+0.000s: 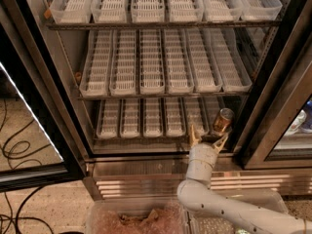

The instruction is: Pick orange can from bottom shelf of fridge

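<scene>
The orange can (pixel 223 121) stands upright at the right end of the bottom shelf (pixel 146 118) of the fridge (pixel 156 72), in the rightmost tray lane. My gripper (pixel 207 139) is at the front edge of the bottom shelf, just below and left of the can. Its two tan fingers (pixel 194 136) are spread apart and hold nothing. The white arm reaches up to it from the lower right.
Two upper racks of white slotted trays (pixel 161 57) sit above. The black door frame (pixel 273 96) stands right of the can. The open glass door (pixel 24 111) is on the left. A clear bin (pixel 136 221) sits on the floor in front, cables at left.
</scene>
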